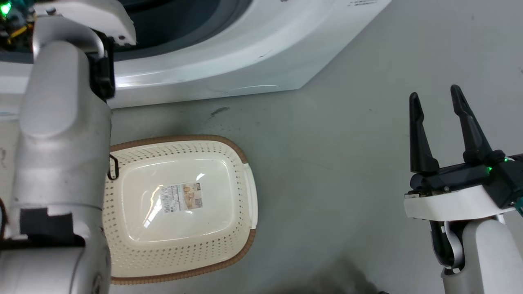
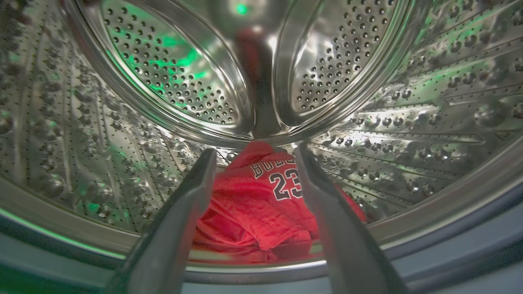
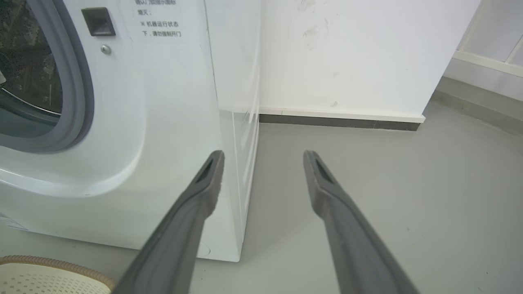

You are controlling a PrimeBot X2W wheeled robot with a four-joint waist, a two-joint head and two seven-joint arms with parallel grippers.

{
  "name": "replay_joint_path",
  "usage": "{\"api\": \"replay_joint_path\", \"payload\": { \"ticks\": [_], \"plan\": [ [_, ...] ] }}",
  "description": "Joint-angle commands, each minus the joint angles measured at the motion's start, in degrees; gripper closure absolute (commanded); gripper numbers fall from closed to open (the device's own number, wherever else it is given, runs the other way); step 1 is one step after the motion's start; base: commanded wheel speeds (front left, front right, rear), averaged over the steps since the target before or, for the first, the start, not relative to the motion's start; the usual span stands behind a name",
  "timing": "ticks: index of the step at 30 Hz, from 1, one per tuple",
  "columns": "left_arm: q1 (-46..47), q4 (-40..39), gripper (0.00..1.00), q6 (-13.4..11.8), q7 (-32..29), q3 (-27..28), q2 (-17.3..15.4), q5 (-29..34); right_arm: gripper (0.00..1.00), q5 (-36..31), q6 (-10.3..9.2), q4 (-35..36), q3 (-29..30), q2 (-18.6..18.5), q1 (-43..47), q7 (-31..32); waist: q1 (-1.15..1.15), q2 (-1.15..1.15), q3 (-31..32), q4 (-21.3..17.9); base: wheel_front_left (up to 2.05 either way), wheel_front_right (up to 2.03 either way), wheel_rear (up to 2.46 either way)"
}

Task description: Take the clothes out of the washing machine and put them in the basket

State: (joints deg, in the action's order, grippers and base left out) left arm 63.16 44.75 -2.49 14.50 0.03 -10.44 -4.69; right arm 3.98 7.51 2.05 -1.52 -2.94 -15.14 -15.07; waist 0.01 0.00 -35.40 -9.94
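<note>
**Left gripper at the drum mouth, red jersey down inside**

We're looking straight into the washing machine [image 1: 229,69], and the left gripper [image 2: 255,150] is right at its opening. Its two long fingers are spread wide and nothing is pinched between them. Beyond those fingertips, on the bottom of the perforated steel drum [image 2: 408,122], lie the clothes [image 2: 253,204]. It's a crumpled bright red heap with a number 23 showing in dark, white-edged digits. The lettering above the number is partly covered by one finger. From this angle I can't tell whether the heap is one piece or two, or whether the fingers are touching the fabric. Green light glints off the back of the drum.

From the head view, the pale left forearm [image 1: 61,143] reaches up into the machine's opening.

The basket [image 1: 175,138] sits on the grey floor [image 1: 347,163] just in front of the machine's base. It's cream, perforated and brown-rimmed, with a white side handle facing the robot's right. There's no clothing in it, just a printed label [image 1: 182,197] stuck to its bottom.

The right gripper [image 1: 435,92] hangs over the floor, well apart from the basket and off the machine's front corner. Its fingers are parted too and carry nothing. Its wrist view looks past the machine's grey door seal [image 3: 81,102] and white side panel towards a white wall [image 3: 347,61] behind.
</note>
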Motion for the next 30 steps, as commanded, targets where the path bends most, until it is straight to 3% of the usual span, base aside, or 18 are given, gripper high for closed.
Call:
{"api": "replay_joint_path", "payload": {
  "ticks": [1, 15, 30],
  "plan": [
    [2.83, 1.94, 0.0, 0.46, -0.87, -0.06, -1.09, 0.28, 0.0, 0.48, -0.04, 0.05, -0.53, 0.1, -0.79, -0.11, -0.01, 0.0, -1.2, -1.59, 0.0, 0.0, 0.0],
    [18.21, 16.01, 0.0, 3.27, -14.6, -1.87, -6.22, 0.37, 0.0, 4.11, -0.04, -0.29, -3.89, 0.11, -2.38, -0.13, -0.01, 0.0, -5.65, -6.04, 0.0, 0.0, 0.0],
    [29.93, 25.97, 0.0, 4.76, -41.51, -5.77, -10.79, 2.49, 0.0, 8.12, -0.04, -1.69, -8.08, 0.11, -4.34, -0.14, -0.01, 0.0, -9.02, -10.16, 0.0, 0.0, 0.0]
  ]
}}
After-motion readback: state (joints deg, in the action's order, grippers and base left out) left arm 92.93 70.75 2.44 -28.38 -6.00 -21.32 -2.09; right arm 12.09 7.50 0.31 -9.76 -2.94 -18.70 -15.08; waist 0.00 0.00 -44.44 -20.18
